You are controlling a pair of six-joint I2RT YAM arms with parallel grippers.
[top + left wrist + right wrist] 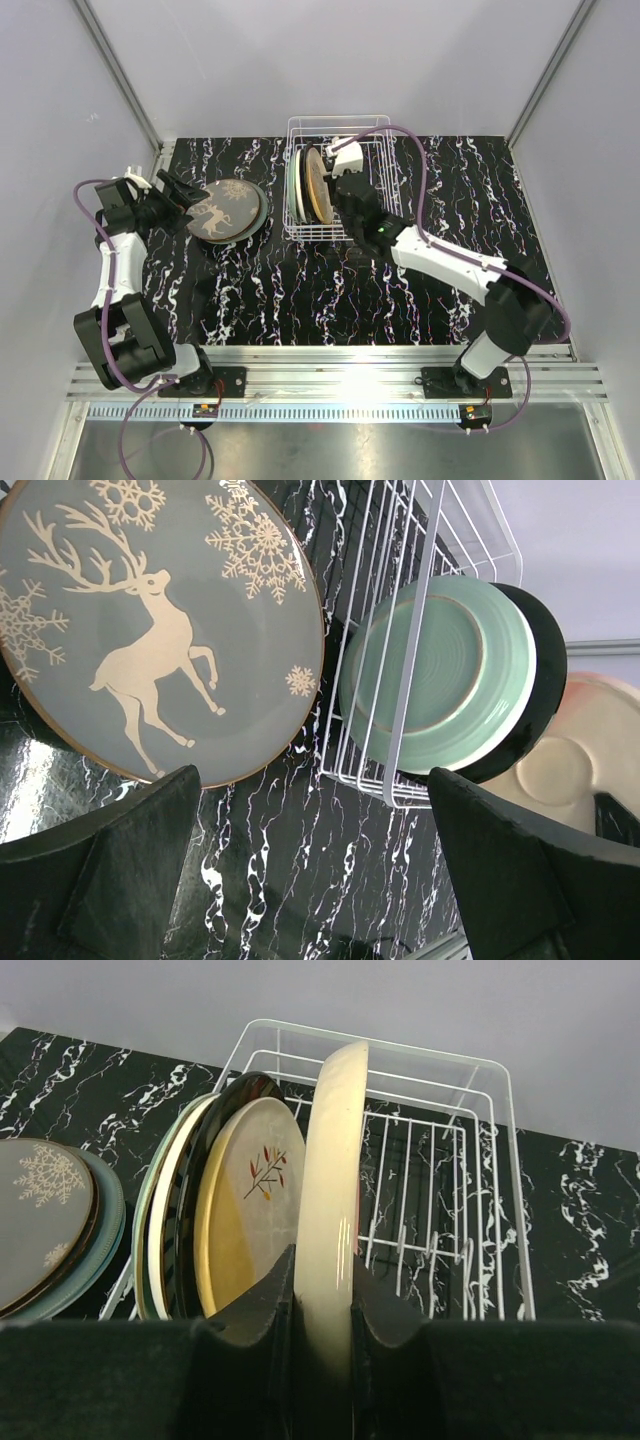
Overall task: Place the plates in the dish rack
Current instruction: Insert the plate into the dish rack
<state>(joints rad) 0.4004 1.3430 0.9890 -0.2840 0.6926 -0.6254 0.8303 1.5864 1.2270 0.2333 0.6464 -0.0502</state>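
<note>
The white wire dish rack (340, 120) stands at the back centre of the table. A pale green plate (150, 1230), a dark plate (190, 1190) and a cream plate with a leaf motif (255, 1190) stand on edge in its left part. My right gripper (322, 1290) is shut on a cream plate (335, 1190), held upright and edge-on just right of those three, over the rack (480, 1160). A grey plate with a deer (160, 630) tops a short stack (228, 210) left of the rack. My left gripper (320, 880) hangs open beside that stack, holding nothing.
The rack's right half (420, 1210) holds only bare divider prongs. White enclosure walls close in the black marbled table (300, 290) on three sides. The right arm (450, 260) stretches diagonally from the front right toward the rack.
</note>
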